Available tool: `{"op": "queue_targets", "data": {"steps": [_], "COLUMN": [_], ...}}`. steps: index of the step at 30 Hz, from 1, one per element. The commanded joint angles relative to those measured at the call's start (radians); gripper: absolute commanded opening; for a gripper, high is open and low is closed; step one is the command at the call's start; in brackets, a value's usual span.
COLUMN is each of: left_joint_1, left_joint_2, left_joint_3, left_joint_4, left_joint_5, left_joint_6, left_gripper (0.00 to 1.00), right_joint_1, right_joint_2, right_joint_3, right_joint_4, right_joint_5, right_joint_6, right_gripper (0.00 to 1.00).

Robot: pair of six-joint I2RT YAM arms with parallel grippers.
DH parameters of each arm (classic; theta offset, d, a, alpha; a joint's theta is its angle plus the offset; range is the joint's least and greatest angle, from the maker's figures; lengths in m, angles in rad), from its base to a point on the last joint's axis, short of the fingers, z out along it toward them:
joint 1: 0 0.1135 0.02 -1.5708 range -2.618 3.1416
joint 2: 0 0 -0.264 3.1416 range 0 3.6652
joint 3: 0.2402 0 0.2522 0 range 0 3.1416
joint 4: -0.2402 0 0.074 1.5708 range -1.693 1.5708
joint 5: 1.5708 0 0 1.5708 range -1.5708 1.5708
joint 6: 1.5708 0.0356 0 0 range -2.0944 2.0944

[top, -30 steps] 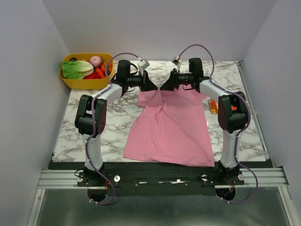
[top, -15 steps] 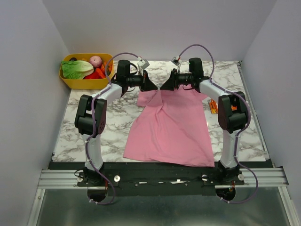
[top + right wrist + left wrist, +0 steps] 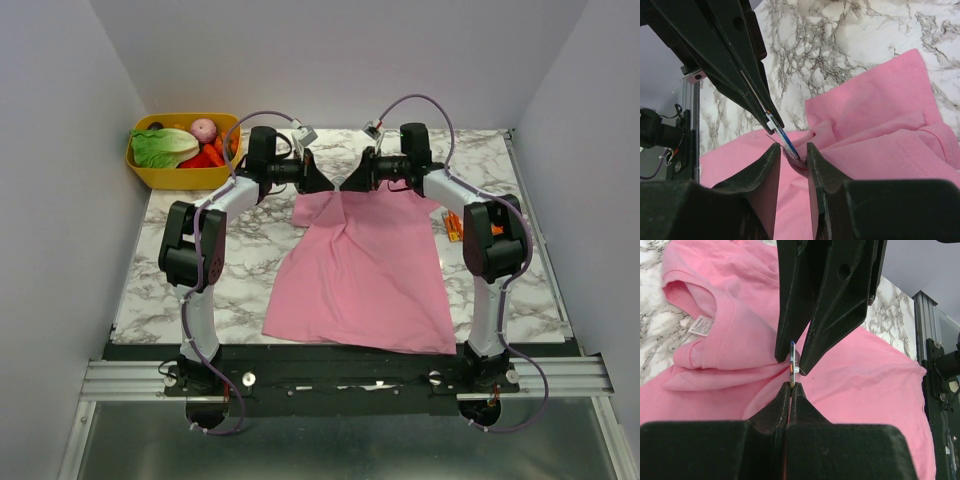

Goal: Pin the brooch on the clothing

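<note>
Where the two arms meet tip to tip over the far side of the counter (image 3: pixel 250 265), left end effector (image 3: pixel 790 387): fully closed, pinching one edge of the brooch (image 3: pixel 792 359), a thin disc seen edge-on. Right end effector (image 3: pixel 793 150): partly open with a narrow gap, its fingers straddling the brooch's free end. T-shirt (image 3: pixel 360 270): pink, spread on the counter, one fold near the collar drawn up to the tips. Yellow tub (image 3: pixel 140 172) of vegetables: far left corner
</note>
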Motion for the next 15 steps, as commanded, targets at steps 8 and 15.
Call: {"op": "queue_targets", "data": {"steps": [8,15], "left_joint_1": [-0.004,-0.007], "left_joint_2": [-0.006,-0.009], "left_joint_3": [0.03,0.03], "left_joint_4": [-0.032,-0.046], "left_joint_5": [0.032,0.025], "left_joint_6": [0.032,0.042], "left_gripper": [0.0,0.0], "right_joint_1": [0.026,0.025], "right_joint_2": [0.005,0.01], "right_joint_3": [0.056,0.055], "right_joint_4": [0.019,0.018], "right_joint_5": [0.026,0.029], "right_joint_6": [0.038,0.037], "right_gripper": [0.32,0.31]}}
